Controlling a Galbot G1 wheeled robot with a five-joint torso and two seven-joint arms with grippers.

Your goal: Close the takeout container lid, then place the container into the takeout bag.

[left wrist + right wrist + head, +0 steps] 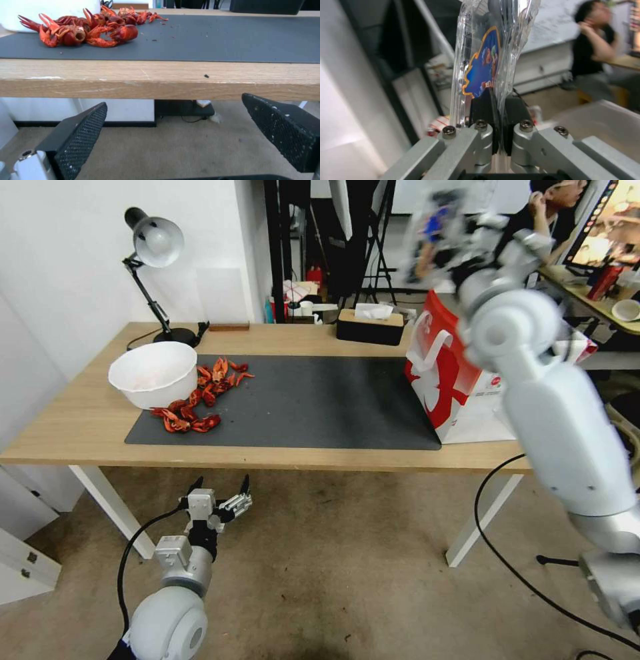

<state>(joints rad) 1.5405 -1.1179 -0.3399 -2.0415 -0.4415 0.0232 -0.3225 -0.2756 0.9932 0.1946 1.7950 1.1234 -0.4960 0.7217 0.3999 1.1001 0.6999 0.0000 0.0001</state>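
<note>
Right gripper [496, 110] is clenching the clear container [486, 57] by a thin edge, blue label showing, up at one o'clock from the mat [300, 400], above the bag [447, 380]; the bag is standing at the mat's three o'clock edge; left gripper [220, 493] is hanging released below the table [80, 427] at seven o'clock, fingers [80, 135] spread wide.

The takeout bag [445, 380] stands right of the bowl [153, 373].
</note>
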